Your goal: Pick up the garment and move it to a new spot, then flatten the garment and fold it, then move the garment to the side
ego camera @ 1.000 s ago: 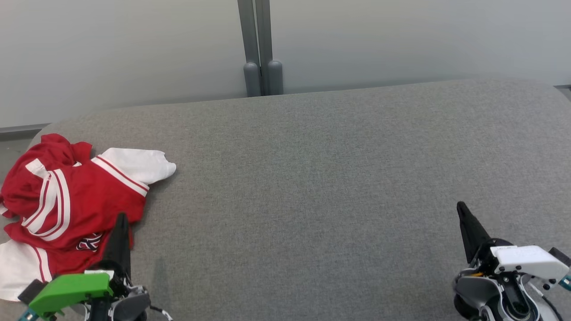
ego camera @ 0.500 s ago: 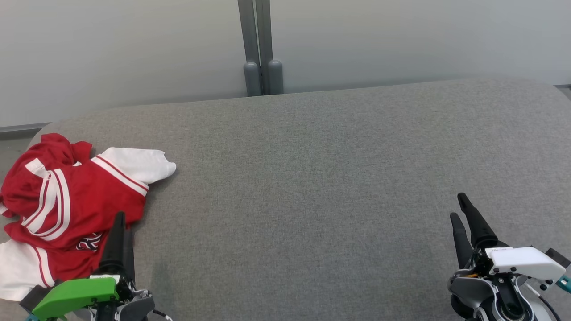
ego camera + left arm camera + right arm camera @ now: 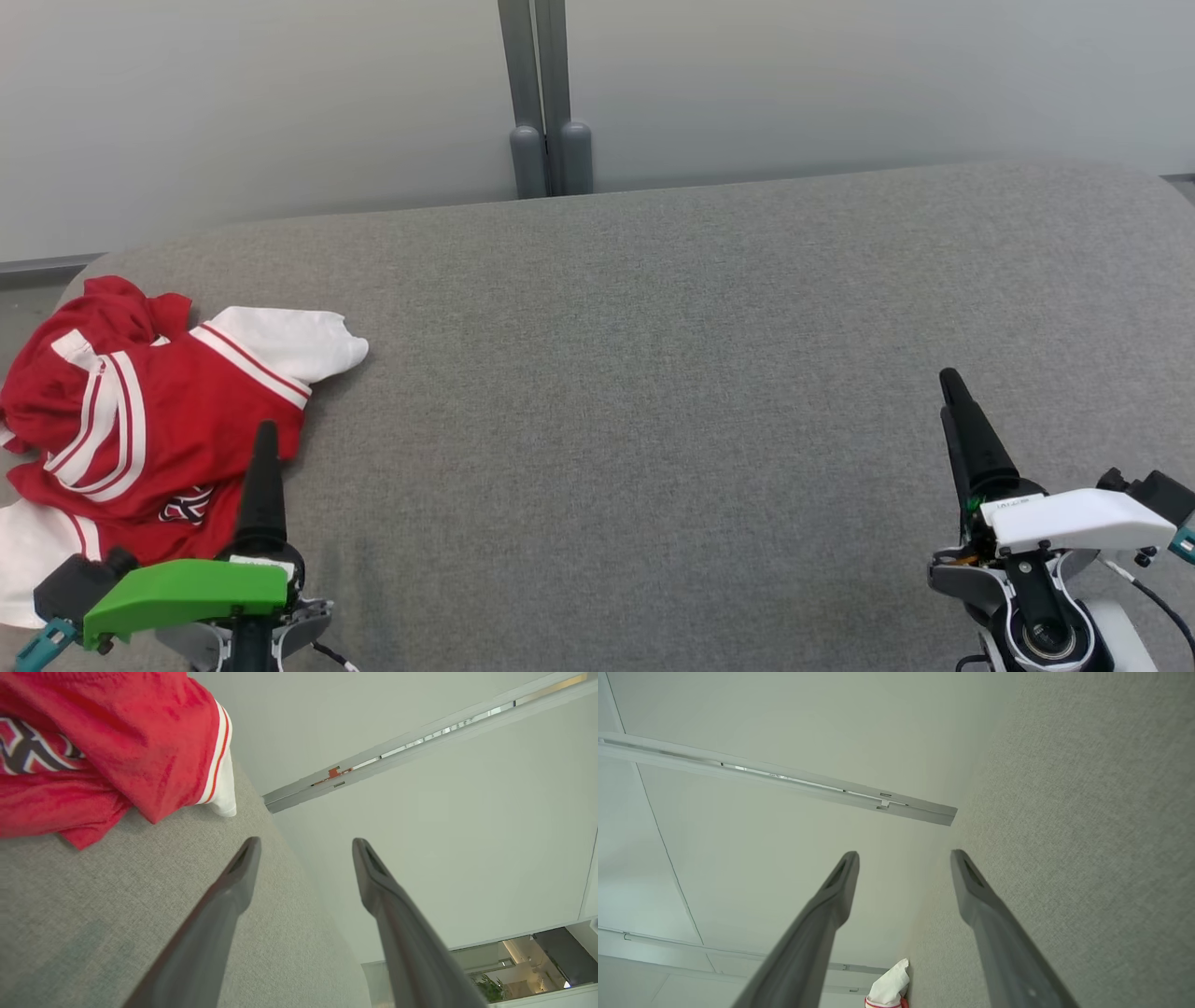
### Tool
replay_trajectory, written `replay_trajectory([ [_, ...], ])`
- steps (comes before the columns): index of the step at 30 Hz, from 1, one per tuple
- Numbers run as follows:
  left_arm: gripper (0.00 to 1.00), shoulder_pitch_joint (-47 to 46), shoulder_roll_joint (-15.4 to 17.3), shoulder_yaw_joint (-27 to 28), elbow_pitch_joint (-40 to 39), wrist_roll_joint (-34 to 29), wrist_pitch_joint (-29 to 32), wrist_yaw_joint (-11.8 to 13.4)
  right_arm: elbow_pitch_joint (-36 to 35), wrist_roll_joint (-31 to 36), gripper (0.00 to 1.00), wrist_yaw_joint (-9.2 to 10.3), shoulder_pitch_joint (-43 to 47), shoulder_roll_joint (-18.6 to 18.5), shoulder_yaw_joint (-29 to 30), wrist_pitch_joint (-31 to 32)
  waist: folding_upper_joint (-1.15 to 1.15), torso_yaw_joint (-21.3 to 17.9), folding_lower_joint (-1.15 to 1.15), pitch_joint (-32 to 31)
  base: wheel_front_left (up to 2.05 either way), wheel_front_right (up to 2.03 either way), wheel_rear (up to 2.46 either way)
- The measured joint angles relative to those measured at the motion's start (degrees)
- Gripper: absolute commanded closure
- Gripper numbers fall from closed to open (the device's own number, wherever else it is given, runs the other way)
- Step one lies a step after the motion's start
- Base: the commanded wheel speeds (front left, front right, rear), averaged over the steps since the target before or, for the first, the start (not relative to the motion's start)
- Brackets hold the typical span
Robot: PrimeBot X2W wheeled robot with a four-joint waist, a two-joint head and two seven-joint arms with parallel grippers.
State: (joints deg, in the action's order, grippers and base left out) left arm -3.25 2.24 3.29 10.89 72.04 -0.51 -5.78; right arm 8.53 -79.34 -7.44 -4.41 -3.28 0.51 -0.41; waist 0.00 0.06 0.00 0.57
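Garment (image 3: pixel 149 420): red and white, crumpled, on the grey bench (image 3: pixel 653 373) at its left near end. Left gripper (image 3: pixel 306 842): fingers spread, empty, just beside the garment. Right gripper (image 3: pixel 904 855): fingers spread, empty, well apart at right.

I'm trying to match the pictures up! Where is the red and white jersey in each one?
Head view: the red and white jersey lies crumpled at the far left, on the grey cushion.
Left wrist view: it is in the top left corner.
Right wrist view: its white sleeve end peeks up at the bottom edge, near the middle.
Shared landmark: the grey cushion it lies on, seen in all three.
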Motion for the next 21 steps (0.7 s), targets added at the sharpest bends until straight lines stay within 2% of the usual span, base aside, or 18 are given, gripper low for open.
replay_trajectory([
  [13,0.00,0.0,0.1,-3.9,-1.0,-19.8,-2.7,4.1,-1.2,18.9,0.00,0.00,-0.6,-2.2,-4.6,-2.8,0.00,0.2,0.00,-0.1,0.00,0.00,0.00],
  [21,0.00,0.0,0.1,-5.6,-0.7,-27.6,-4.2,6.2,-0.7,28.4,0.00,-0.01,-0.6,-2.5,-5.7,-4.2,0.00,0.3,0.00,0.0,0.00,0.00,0.00],
])
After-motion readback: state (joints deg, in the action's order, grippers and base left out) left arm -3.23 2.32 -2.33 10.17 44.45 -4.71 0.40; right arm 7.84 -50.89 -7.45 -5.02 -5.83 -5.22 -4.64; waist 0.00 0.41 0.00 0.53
